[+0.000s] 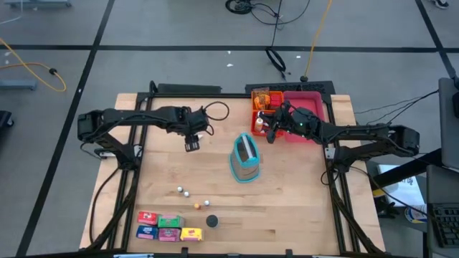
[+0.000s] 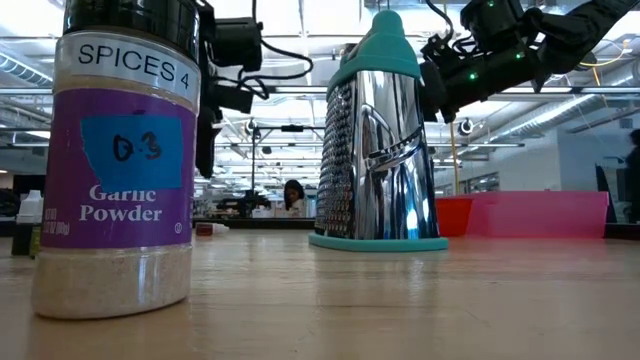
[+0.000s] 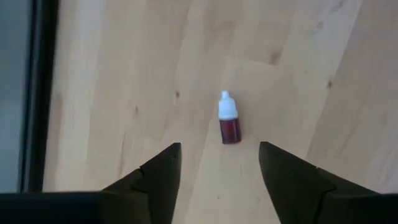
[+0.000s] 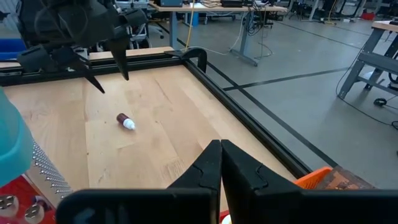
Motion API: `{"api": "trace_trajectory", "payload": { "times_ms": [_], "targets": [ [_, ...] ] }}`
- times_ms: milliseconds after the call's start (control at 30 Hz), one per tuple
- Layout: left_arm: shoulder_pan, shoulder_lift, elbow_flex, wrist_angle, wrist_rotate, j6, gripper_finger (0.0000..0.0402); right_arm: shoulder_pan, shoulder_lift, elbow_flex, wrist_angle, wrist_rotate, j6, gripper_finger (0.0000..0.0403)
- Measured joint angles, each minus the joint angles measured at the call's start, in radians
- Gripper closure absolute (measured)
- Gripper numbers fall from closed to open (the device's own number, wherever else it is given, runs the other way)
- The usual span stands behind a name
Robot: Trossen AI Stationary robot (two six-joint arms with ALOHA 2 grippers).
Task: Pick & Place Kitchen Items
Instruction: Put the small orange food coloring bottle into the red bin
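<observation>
A tiny bottle (image 3: 229,124) with red contents and a white cap lies on its side on the wood; the right wrist view shows the bottle (image 4: 126,121) too. My left gripper (image 3: 219,149) hangs open above it, a finger to either side, touching nothing; from above, the bottle's white cap shows beside my left gripper (image 1: 192,145). My right gripper (image 4: 221,146) is shut and holds nothing I can see; my right gripper (image 1: 272,135) hovers by the orange tray (image 1: 259,97). Near the table's near edge lie small boxes (image 1: 168,226), tiny pale and orange pieces (image 1: 193,198) and a garlic powder jar (image 2: 120,160).
A steel grater with teal trim (image 1: 245,159) stands upright mid-table between the arms; the low view shows the grater (image 2: 380,130) too. The pink tray (image 1: 305,107) sits at the far right beside the orange tray. A black frame (image 4: 199,59) edges the table. Bare wood lies around the bottle.
</observation>
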Motion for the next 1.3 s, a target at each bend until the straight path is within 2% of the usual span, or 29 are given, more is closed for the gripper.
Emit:
{"api": "trace_trajectory", "payload": {
  "times_ms": [167, 567, 867, 1000, 1300],
  "targets": [
    [0.0, 0.0, -0.046, 0.079, 0.001, -0.009, 0.0159, 0.0, 0.0, 0.0, 0.0, 0.0, 0.0, 0.0398],
    [0.017, 0.005, -0.173, 0.264, -0.004, -0.005, 0.0158, 0.0, 0.0, 0.0, 0.0, 0.0, 0.001, 0.0398],
    [0.046, 0.005, -0.248, 0.364, 0.027, -0.004, 0.0158, 0.0, 0.0, 0.0, 0.0, 0.0, 0.002, 0.0399],
    [0.057, 0.005, -0.281, 0.43, 0.09, 0.01, 0.0158, 0.0, 0.0, 0.0, 0.0, 0.0, 0.002, 0.0399],
    [0.072, 0.008, -0.303, 0.441, 0.089, 0.017, 0.0158, 0.0, 0.0, 0.0, 0.0, 0.0, 0.005, 0.0399]
  ]
}}
